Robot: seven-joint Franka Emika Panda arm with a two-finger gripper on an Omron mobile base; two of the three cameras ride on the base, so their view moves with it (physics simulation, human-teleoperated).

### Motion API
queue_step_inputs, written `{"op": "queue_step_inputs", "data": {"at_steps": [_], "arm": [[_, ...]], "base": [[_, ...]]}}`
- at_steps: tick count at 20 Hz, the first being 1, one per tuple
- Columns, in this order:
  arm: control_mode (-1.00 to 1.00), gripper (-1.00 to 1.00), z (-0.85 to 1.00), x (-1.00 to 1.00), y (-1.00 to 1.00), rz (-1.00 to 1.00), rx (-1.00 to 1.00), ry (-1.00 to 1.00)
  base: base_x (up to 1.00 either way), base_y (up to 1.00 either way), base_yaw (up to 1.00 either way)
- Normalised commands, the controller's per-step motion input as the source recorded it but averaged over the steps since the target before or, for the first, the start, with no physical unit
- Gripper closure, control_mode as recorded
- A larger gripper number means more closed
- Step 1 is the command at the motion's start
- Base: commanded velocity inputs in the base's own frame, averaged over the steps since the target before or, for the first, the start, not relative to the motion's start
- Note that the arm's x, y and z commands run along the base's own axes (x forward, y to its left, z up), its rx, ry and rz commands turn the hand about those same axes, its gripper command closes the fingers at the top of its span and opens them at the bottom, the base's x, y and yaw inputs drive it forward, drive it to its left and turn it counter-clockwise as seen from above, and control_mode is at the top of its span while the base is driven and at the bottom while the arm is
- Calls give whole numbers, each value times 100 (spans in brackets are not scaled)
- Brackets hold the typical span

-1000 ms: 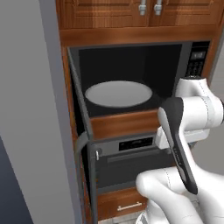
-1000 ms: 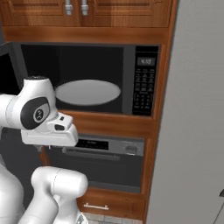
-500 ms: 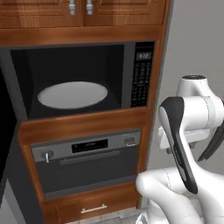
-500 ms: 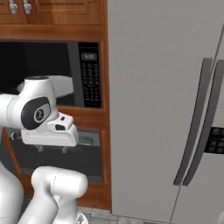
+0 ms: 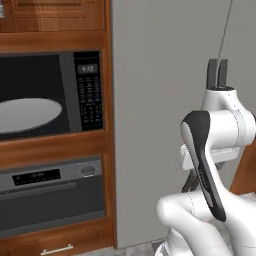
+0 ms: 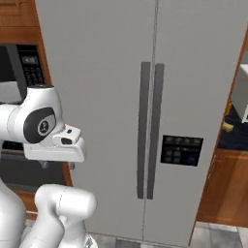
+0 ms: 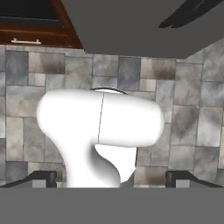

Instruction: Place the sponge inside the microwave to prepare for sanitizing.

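Note:
The microwave (image 5: 75, 95) is built into the wooden column at the left. Its dark inside stands open to view, with the round pale turntable plate (image 5: 25, 115) and the keypad strip (image 5: 90, 92). The keypad also shows at the left edge of the right base view, on the microwave (image 6: 29, 68). My gripper (image 7: 111, 179) points down at the tiled floor, its fingertips (image 7: 43, 177) wide apart and open, with nothing between them. The sponge is out of view, unless it is the small yellowish speck (image 6: 227, 127) on a dark counter at the far right, too small to tell.
A tall grey double-door fridge (image 6: 150, 121) fills the middle, right of the microwave column. A grey oven (image 5: 50, 190) sits under the microwave. A cream-white box appliance (image 6: 241, 92) stands at the far right above a wooden cabinet (image 6: 223, 189).
The whole picture has slid left, so the camera has moved right. The microwave went from centre to the left edge and the fridge came into view. The gripper stays open.

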Motion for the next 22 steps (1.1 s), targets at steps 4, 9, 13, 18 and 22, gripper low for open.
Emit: {"op": "queue_step_inputs", "data": {"at_steps": [4, 9, 13, 18, 22], "arm": [[100, -100, 0, 0, 0, 0, 0, 0], [100, -100, 0, 0, 0, 0, 0, 0], [100, -100, 0, 0, 0, 0, 0, 0], [100, -100, 0, 0, 0, 0, 0, 0], [100, -100, 0, 0, 0, 0, 0, 0]], "base": [[1, -100, 0], [4, -100, 0], [13, -100, 0], [33, -96, 2], [62, -86, 9]]}}
